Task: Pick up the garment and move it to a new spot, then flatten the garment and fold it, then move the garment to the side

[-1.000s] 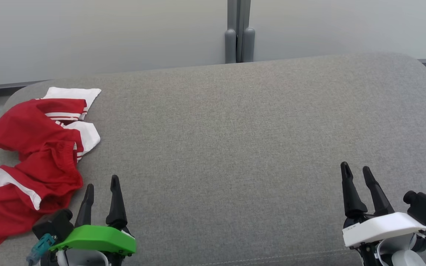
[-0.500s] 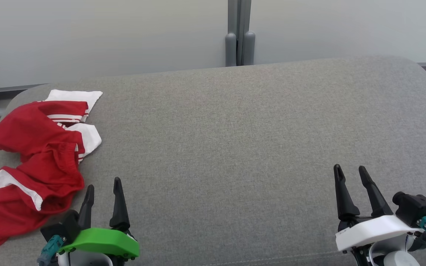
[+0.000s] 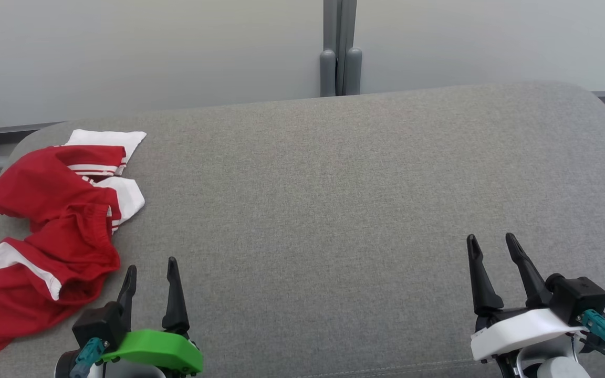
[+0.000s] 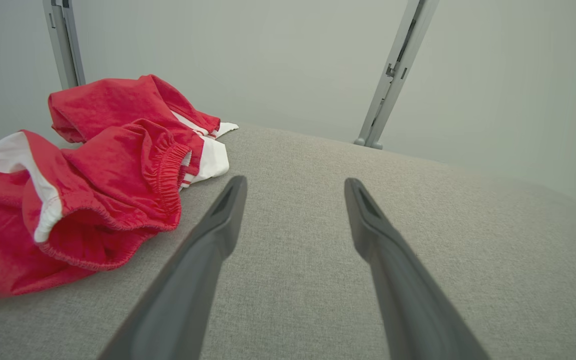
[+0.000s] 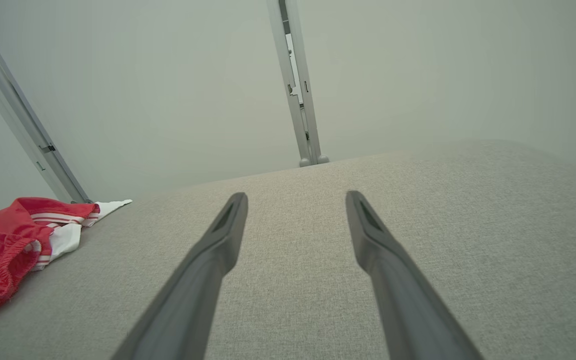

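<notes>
1. The garment (image 3: 50, 231) is red with white panels and white stripes; it lies crumpled at the left end of the counter (image 3: 334, 184), which is covered with grey fabric; one white corner points toward the far edge.
2. The left tool (image 3: 152, 265), with a green cover behind its fingers, is at the lower left of the head view; its two dark fingers stand apart and nothing is between them; it is just beside the near part of the garment, not touching it.
3. In the left wrist view the left tool (image 4: 295, 181) points over bare grey fabric; the garment (image 4: 93, 200) is to the left of the fingers, and its elastic waistband shows.
4. The right tool (image 3: 490, 238), with a white cover, is at the lower right, well apart from the garment; its fingers are also spread and empty.
5. In the right wrist view the right tool (image 5: 296, 195) points toward a grey post (image 5: 298, 100) on the pale wall (image 5: 168, 75); the garment (image 5: 3, 250) is far to the left.
</notes>
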Robot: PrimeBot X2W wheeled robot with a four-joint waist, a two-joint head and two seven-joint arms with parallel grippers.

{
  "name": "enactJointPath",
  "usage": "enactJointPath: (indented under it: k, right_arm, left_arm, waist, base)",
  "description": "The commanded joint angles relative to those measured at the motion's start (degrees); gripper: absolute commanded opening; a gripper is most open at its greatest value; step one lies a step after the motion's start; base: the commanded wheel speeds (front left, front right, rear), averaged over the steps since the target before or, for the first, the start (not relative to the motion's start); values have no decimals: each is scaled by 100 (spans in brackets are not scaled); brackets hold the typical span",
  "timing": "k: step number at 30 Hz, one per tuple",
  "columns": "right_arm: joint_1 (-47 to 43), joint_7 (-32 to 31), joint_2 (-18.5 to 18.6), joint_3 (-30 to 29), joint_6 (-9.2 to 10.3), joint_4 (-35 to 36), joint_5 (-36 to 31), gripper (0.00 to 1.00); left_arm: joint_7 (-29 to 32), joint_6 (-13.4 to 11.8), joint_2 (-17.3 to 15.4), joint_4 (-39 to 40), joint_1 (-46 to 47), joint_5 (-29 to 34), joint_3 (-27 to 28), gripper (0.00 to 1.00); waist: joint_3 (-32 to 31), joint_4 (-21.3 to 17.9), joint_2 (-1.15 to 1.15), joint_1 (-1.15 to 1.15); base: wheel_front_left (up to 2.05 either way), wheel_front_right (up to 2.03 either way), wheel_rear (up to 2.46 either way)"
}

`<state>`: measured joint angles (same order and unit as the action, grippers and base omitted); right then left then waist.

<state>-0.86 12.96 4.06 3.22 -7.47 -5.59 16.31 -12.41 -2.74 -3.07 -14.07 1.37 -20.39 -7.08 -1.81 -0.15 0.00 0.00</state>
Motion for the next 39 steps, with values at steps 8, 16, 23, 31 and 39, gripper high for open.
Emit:
enactJointPath:
  k: [8,16,23,31,39]
  right_arm:
    - [90,96,-47,10,-3,-27,-538,100]
    - [100,154,-74,-11,-4,-80,-902,100]
    - [114,198,-103,-28,-3,-122,-1205,100]
    - [103,224,-121,-63,-3,-171,-1346,100]
    - [93,224,-120,-85,-3,-207,-1309,100]
  left_arm:
    - [-111,-63,-15,-126,-61,331,0,100]
    - [-193,-87,-12,-270,-38,519,11,100]
    - [-247,-139,-14,-333,-39,718,-5,100]
    - [-284,-156,-15,-344,-61,831,-35,100]
    - [-281,-169,-40,-358,-47,809,-61,100]
  waist:
    - [-18,-7,0,0]
    - [-39,-9,0,0]
    - [-55,-15,0,0]
    - [-63,-18,0,0]
    - [-64,-11,0,0]
  base:
    - [0,0,0]
    - [0,0,0]
    - [0,0,0]
    - [0,0,0]
    - [0,0,0]
